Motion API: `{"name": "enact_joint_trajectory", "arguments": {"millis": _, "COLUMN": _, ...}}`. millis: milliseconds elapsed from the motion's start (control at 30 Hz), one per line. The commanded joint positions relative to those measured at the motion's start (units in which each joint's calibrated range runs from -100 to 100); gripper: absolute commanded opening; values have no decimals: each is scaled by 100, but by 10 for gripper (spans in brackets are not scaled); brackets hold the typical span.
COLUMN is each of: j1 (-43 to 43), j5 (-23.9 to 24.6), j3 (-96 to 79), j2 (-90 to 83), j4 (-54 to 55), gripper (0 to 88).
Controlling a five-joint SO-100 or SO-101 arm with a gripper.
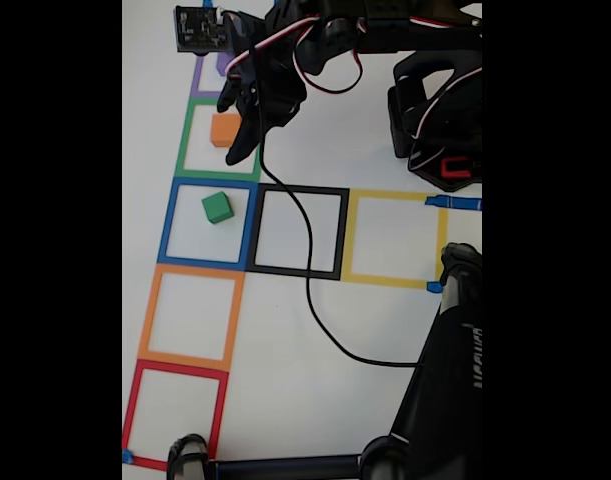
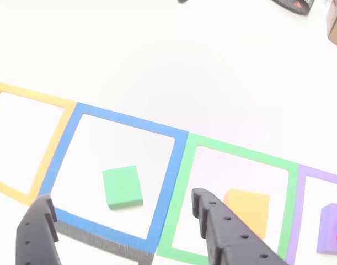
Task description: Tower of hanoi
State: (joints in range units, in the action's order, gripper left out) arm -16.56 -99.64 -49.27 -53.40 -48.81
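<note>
I see my black two-finger gripper (image 2: 124,221) spread open and empty, hanging over the edge between the blue taped square (image 2: 69,139) and the green taped square (image 2: 237,150). The small green cube (image 2: 122,187) sits left of it inside the blue square, clear of the tape. The orange cube (image 2: 249,210) lies just right of one finger; contact is hard to judge. A purple block (image 2: 330,227) lies farther right.

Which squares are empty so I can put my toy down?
The black square, yellow square, orange square and red square are bare inside. It's crowded up top: the green block sits in the blue square, and the tool hangs over the orange block.
</note>
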Motion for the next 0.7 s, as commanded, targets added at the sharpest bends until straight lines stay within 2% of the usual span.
{"name": "enact_joint_trajectory", "arguments": {"millis": 0, "j1": -185, "j5": -36, "j3": -1028, "j2": -179, "j4": 1885, "gripper": 335}}
{"name": "enact_joint_trajectory", "arguments": {"millis": 167, "j1": -348, "j5": -36, "j3": -1773, "j2": -58, "j4": 3003, "gripper": 336}}
{"name": "enact_joint_trajectory", "arguments": {"millis": 400, "j1": -252, "j5": -36, "j3": -3809, "j2": 838, "j4": 6711, "gripper": 334}}
{"name": "enact_joint_trajectory", "arguments": {"millis": 500, "j1": -166, "j5": -36, "j3": -4237, "j2": 1468, "j4": 7772, "gripper": 334}}
{"name": "enact_joint_trajectory", "arguments": {"millis": 667, "j1": -22, "j5": -36, "j3": -4618, "j2": 2364, "j4": 8954, "gripper": 331}}
